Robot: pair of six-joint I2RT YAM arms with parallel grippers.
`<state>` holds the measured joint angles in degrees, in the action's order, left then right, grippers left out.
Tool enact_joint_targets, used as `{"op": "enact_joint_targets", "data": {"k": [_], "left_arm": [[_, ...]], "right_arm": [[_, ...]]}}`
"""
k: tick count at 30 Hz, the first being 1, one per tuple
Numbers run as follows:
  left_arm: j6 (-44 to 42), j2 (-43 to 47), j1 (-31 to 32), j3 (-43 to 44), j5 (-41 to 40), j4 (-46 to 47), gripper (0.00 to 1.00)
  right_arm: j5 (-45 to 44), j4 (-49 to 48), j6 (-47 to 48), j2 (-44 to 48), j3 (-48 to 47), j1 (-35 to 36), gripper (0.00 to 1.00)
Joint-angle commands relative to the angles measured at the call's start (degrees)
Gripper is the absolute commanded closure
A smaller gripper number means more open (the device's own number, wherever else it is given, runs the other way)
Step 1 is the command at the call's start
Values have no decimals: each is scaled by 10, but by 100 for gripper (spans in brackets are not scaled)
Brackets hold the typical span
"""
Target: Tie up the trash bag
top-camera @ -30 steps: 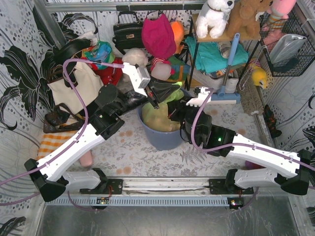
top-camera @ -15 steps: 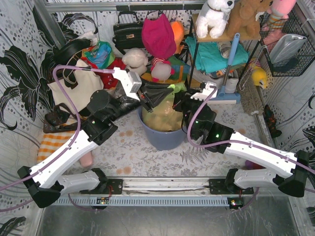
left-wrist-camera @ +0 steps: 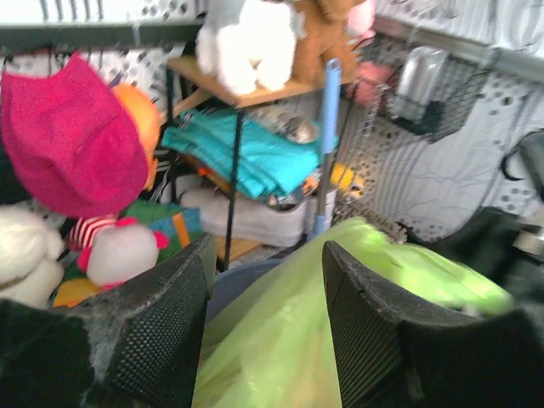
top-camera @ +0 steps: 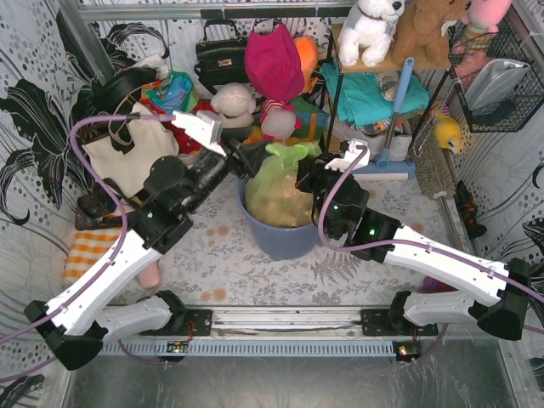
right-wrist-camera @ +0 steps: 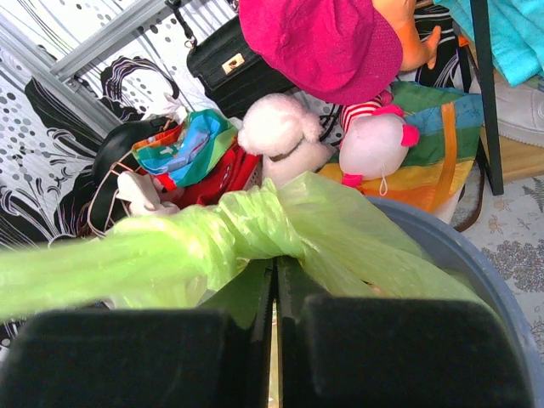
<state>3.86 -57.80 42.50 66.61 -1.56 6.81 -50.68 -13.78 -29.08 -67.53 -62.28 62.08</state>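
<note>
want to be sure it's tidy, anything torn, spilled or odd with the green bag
Nothing stands out. The trash bag sits in the bin, no tear or spill visible; the right gripper pinches its bunched neck, the left gripper open near it.

The left gripper (left-wrist-camera: 265,259) now stands open and is drawn back to the left, off the thin translucent light-green plastic trash bag (top-camera: 285,183), whose gathered top, apparently knotted, now shows uncovered.

Blue-grey bin (top-camera: 280,242), cream tote (top-camera: 127,157), pink hat (top-camera: 274,64)
</note>
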Motion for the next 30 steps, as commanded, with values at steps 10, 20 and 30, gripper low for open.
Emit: {"op": "enact_joint_targets", "data": {"k": [10, 20, 30], "left_arm": [[165, -148, -217, 47, 442, 52, 35], [159, -242, -215, 97, 603, 53, 33], [137, -269, -192, 111, 630, 32, 37]], "right_arm": [[7, 30, -14, 5, -20, -5, 100], [7, 32, -13, 8, -22, -6, 100], [14, 26, -19, 3, -23, -9, 100]]}}
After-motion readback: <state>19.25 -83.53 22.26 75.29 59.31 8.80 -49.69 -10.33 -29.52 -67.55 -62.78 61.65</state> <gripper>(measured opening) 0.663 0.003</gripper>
